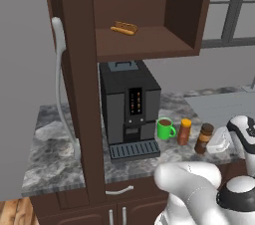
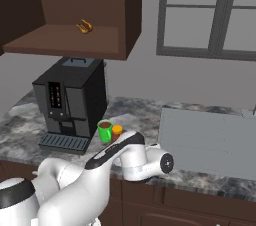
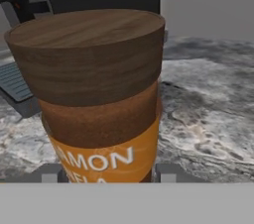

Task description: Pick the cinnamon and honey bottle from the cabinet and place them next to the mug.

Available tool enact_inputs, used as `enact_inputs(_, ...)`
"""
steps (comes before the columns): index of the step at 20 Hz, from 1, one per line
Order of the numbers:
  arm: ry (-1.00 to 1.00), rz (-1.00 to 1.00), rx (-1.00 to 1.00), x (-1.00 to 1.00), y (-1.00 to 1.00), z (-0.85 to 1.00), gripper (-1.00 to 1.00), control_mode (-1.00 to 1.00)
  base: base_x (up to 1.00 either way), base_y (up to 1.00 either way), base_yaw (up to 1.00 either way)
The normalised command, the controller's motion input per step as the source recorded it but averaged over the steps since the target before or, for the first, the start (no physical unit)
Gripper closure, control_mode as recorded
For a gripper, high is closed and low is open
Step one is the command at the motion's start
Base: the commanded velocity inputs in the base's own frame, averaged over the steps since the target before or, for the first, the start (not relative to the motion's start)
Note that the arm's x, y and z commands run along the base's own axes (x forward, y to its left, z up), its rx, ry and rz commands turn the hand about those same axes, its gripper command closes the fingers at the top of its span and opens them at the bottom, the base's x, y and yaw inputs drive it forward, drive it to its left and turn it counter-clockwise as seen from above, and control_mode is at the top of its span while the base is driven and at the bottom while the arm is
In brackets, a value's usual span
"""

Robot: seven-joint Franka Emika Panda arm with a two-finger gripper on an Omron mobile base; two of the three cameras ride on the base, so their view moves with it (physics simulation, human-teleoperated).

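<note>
- The cabinet (image 1: 79,94) shelf holds only a small tan piece (image 1: 124,28).
- On the surface (image 1: 55,154), the green mug (image 1: 165,128) stands by the coffee machine (image 1: 129,104), with the honey bottle (image 1: 185,131) just beside it.
- The cinnamon jar (image 1: 203,138) is held upright just above the surface, near the honey bottle.
- The tool (image 3: 106,171) is closed on the cinnamon jar.
- The placing step is not done yet; the next move calls for bringing the jar closer to the honey bottle and mug and setting it down without tipping it.

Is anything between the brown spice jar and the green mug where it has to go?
Yes. The honey bottle stands on the counter between the cinnamon jar and the green mug. The jar sits between the robot's fingers, to the right of the honey bottle in the left base view.
</note>
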Motion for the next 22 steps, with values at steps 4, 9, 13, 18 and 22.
enact_inputs(4,0.0,0.0,0.0,0.21,0.0,0.0,1.0,-1.0,0.0,0.0,0.0)
enact_inputs(9,0.0,0.0,0.0,0.19,0.0,0.0,1.0,-1.0,0.0,0.0,0.0)
enact_inputs(13,0.0,0.0,0.0,0.17,0.0,0.0,1.0,-1.0,0.0,0.0,0.0)
enact_inputs(18,0.0,0.0,0.0,0.08,0.0,-0.02,1.0,-1.0,0.0,0.0,0.0)
enact_inputs(22,0.0,0.0,0.0,0.0,0.0,-0.12,1.0,-1.0,0.0,0.0,0.0)
